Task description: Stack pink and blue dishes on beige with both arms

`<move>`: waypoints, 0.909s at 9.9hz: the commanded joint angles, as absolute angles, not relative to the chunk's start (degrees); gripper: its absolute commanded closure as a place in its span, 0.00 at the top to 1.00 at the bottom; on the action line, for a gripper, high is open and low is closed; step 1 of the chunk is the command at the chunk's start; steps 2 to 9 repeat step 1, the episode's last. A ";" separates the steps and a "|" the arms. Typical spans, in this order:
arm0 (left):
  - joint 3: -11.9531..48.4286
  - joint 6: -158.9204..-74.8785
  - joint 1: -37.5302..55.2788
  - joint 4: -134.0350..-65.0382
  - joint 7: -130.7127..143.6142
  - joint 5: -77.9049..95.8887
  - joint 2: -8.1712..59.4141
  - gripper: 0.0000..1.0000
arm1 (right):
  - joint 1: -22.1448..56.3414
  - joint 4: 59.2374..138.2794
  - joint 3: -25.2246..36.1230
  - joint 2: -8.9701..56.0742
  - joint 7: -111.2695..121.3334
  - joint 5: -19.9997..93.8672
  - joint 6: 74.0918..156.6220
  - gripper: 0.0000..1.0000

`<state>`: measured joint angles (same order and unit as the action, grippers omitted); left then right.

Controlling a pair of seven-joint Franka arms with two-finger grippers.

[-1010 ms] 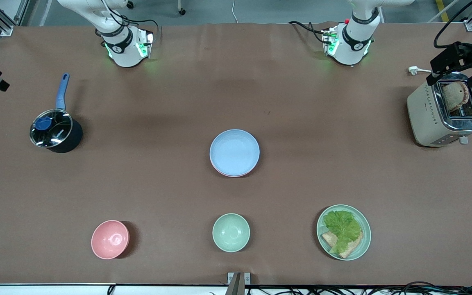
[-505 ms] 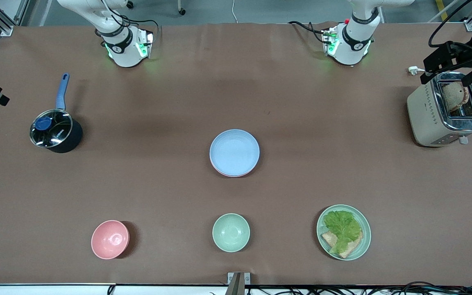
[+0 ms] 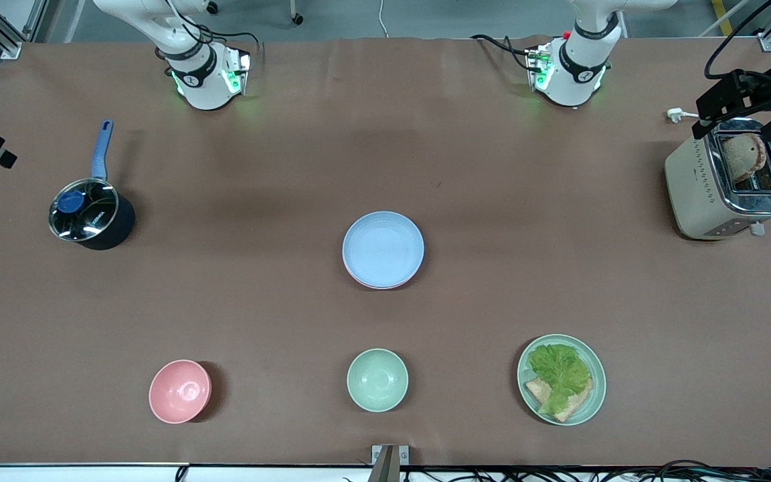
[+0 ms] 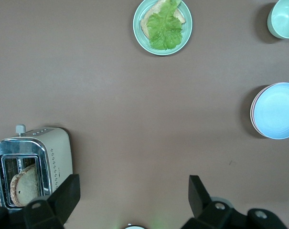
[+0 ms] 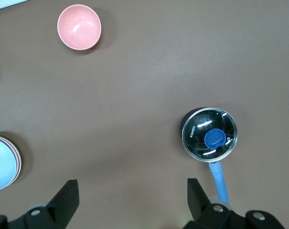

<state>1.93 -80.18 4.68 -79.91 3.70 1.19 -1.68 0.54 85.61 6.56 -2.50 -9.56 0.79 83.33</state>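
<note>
The light blue plate lies on top of a stack at the middle of the table. Under it the thin rim of the pink plate shows. The beige plate's thin rim shows beneath that. The stack also appears in the left wrist view as the blue plate and in the right wrist view as the blue plate. My left gripper hangs open and empty high over the toaster. My right gripper is open and empty, high over the table's edge near the saucepan.
A small deep pink bowl, a mint-green bowl and a mint-green plate with lettuce and bread stand in a row near the front camera. The toaster holds a slice of bread.
Both grippers have shifted only slightly at the table's two ends. The stack and the other dishes have not moved.
</note>
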 commanded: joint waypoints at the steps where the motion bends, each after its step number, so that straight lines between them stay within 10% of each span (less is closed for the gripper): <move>1: 2.11 -79.54 4.92 -81.56 3.43 0.00 -1.58 1.00 | 1.23 84.73 7.03 -2.29 -9.23 -0.44 82.35 1.00; 9: 2.11 -79.54 4.92 -81.56 3.43 0.00 -1.58 1.00 | 1.23 84.73 7.03 -2.29 -9.23 -0.44 82.35 1.00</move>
